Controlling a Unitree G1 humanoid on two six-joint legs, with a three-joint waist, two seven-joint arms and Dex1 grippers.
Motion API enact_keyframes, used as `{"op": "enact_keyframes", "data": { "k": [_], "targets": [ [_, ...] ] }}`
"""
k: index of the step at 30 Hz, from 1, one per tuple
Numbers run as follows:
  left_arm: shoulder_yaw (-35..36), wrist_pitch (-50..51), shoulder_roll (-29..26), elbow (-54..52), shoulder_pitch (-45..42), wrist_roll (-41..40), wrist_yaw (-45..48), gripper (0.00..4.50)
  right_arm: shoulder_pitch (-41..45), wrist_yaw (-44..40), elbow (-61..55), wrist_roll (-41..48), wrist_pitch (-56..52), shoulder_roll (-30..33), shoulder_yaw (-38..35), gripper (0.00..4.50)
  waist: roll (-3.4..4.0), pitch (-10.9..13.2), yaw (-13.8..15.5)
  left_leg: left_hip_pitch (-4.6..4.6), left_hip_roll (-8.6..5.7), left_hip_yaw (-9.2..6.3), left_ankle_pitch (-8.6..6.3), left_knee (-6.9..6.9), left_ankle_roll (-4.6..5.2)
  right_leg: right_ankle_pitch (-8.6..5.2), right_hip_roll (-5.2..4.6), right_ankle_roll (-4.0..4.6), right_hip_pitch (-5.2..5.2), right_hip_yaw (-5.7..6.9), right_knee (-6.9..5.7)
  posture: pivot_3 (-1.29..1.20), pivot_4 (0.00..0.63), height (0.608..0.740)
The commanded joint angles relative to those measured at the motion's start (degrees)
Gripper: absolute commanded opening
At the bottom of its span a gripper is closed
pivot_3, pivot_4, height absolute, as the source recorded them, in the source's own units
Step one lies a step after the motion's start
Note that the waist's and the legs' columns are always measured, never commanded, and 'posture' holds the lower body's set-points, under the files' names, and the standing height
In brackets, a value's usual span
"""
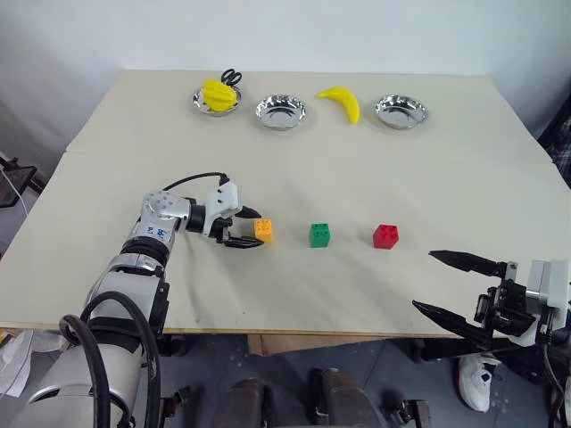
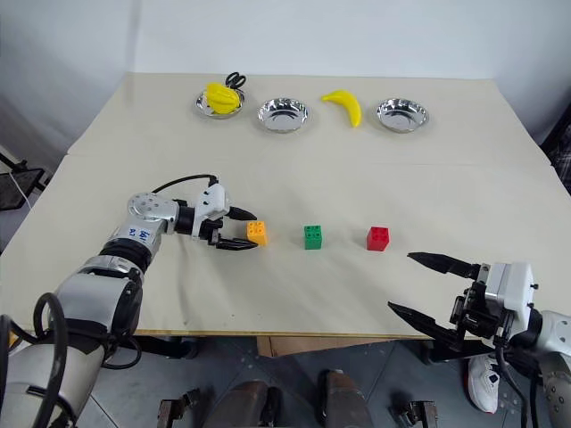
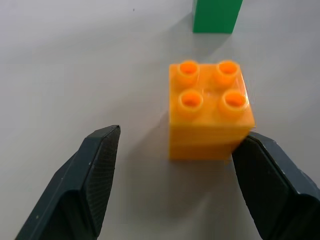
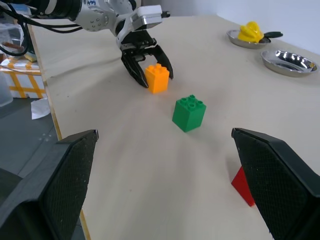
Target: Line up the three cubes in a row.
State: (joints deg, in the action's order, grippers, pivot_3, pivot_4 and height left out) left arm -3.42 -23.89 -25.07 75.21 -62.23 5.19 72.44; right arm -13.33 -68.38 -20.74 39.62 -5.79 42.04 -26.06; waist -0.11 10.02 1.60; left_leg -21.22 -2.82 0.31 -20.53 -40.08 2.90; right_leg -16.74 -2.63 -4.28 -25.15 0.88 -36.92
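- Right gripper (image 1: 451, 283) is seen at lower right of the head view, past the near table edge, fingers spread wide, nothing held.
- Table (image 1: 294, 294), beige top, is seen filling the middle of the frame; near strip is bare.
- 3 cubes are found in 1 row across frame centre, studs up, well apart from each other.
- Orange cube (image 1: 264, 230) is placed at left of the row, just left of frame centre.
- Left gripper (image 1: 244, 226) is seen at centre left, reaching in from the left side; fingers are parted around the orange cube's near end.
- In the left wrist view, the orange cube (image 3: 210, 110) is seen with 1 finger (image 3: 272, 187) at or almost at its corner and the other finger (image 3: 85, 180) clearly apart from it; cube is not pinched and rests on the table.
- Green cube (image 1: 319, 234) is placed at the middle of the row, near frame centre.
- Red cube (image 1: 385, 235) is placed at right of the row, right of centre.
- At upper frame, 3 steel bowls are lined along the far side: left bowl (image 1: 217, 104) is loaded with a yellow object (image 1: 217, 93), with a black scissors handle (image 1: 232, 77) behind it; middle bowl (image 1: 281, 111); right bowl (image 1: 401, 111).
- Banana (image 1: 341, 102) is laid between middle bowl and right bowl.
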Motion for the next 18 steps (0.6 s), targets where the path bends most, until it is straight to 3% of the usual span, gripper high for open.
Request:
{"op": "enact_keyframes", "data": {
  "k": [1, 7, 12, 18],
  "targets": [
    [1.48, -0.76, -1.24, -0.37, 0.32, -0.86, 1.34, 3.62, 0.57, -0.78, 0.17, 0.53, -0.15, 0.70, -0.08, 4.50, 0.00, 0.00, 0.06, 0.00, 0.00, 0.00, 0.00, 0.00, 0.00, 0.00, 0.00, 0.00, 0.00, 0.00, 0.00, 0.00, 0.150, 0.740],
    [2.84, -2.69, -3.71, -1.69, 2.62, -2.02, 6.42, 3.62, 1.94, -2.25, 2.39, 0.12, 0.03, 0.93, 0.43, 4.50, 0.00, 0.00, -0.12, 0.00, -0.01, 0.00, 0.00, 0.00, 0.00, 0.00, 0.00, 0.00, 0.00, 0.00, 0.00, 0.00, 0.150, 0.740],
    [4.62, -3.20, -6.73, -2.57, 4.68, -2.79, 5.06, 3.62, 4.40, -3.09, 4.01, -0.39, 0.21, 0.58, 2.37, 4.50, 0.00, 0.00, -0.25, 0.02, 0.00, 0.00, 0.01, 0.00, -0.01, 0.00, 0.00, 0.00, -0.01, -0.01, -0.03, 0.00, 0.150, 0.740],
    [9.59, -2.17, -9.87, -8.60, 8.92, -9.59, 10.60, 3.62, 7.07, -5.23, 6.70, -0.68, 0.82, 0.86, 3.59, 4.50, 0.00, 0.00, -0.23, 0.00, 0.00, 0.00, 0.01, 0.00, -0.02, 0.00, -0.01, 0.00, -0.02, 0.00, -0.06, 0.00, 0.150, 0.740]
  ]
}}
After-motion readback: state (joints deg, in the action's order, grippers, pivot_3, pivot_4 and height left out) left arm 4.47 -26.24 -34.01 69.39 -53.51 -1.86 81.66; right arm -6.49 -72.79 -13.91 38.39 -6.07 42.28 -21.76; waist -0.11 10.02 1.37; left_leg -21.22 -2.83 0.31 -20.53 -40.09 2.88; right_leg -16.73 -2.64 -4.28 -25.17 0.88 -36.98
